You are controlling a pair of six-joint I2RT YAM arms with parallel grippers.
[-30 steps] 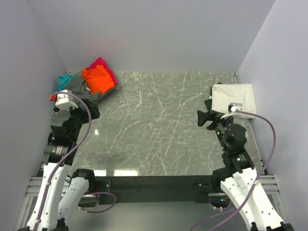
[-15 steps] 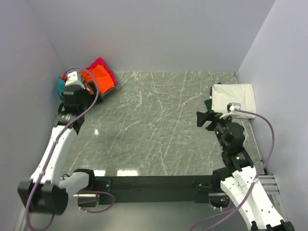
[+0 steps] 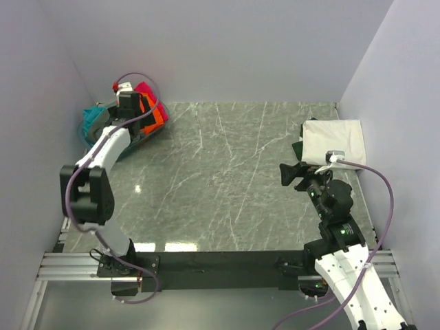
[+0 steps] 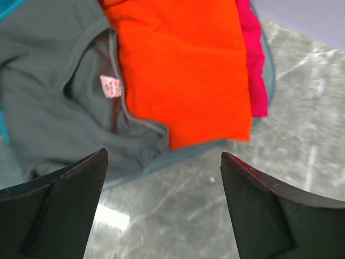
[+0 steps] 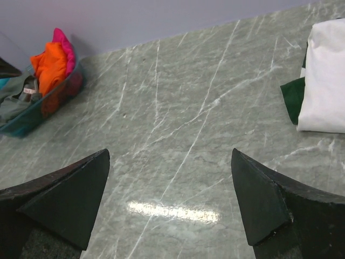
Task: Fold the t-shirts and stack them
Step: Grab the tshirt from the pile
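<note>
While the left gripper (image 4: 163,156) hangs spread wide over the orange t-shirt (image 4: 183,70), the right gripper (image 5: 170,156) gapes wide too, white t-shirt (image 5: 329,75) ahead-right of it.

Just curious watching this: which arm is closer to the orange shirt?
Left. The left gripper hovers just above the orange shirt; the right gripper is far across the table, near the folded white shirt.

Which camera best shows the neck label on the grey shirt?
Left wrist: the neck label shows close and unobstructed in the collar of the grey shirt. From the top external view the left arm hides it; from the right wrist it is too small to tell.
</note>
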